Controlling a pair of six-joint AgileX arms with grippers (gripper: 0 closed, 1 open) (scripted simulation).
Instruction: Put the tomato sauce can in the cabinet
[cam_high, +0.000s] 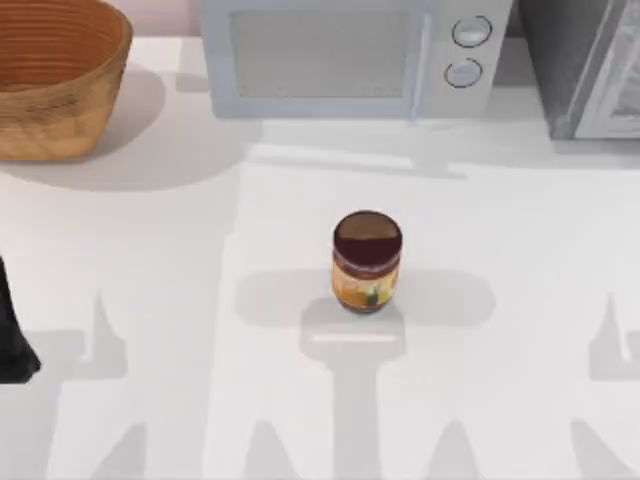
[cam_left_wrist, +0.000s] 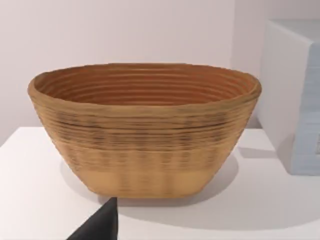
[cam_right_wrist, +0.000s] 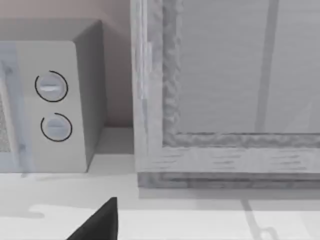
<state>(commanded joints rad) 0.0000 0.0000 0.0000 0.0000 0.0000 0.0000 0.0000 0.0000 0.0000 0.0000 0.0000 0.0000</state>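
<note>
The tomato sauce can (cam_high: 366, 262) stands upright in the middle of the white table, dark maroon top up, with a red band and a yellow-orange label. Nothing touches it. The cabinet (cam_high: 580, 62) sits at the back right corner, dark grey with a light ridged framed door panel (cam_right_wrist: 235, 75) that faces the right wrist camera. A dark part of my left arm (cam_high: 12, 335) shows at the table's left edge, well to the left of the can. A dark tip of my left gripper (cam_left_wrist: 100, 226) points toward the basket. My right gripper's dark tip (cam_right_wrist: 100, 221) points toward the cabinet and microwave.
A woven basket (cam_high: 50, 90) stands at the back left, seen close in the left wrist view (cam_left_wrist: 145, 135). A pale microwave (cam_high: 330, 55) with two round knobs (cam_right_wrist: 52, 105) sits at the back middle, just left of the cabinet. White table surface (cam_high: 200, 300) surrounds the can.
</note>
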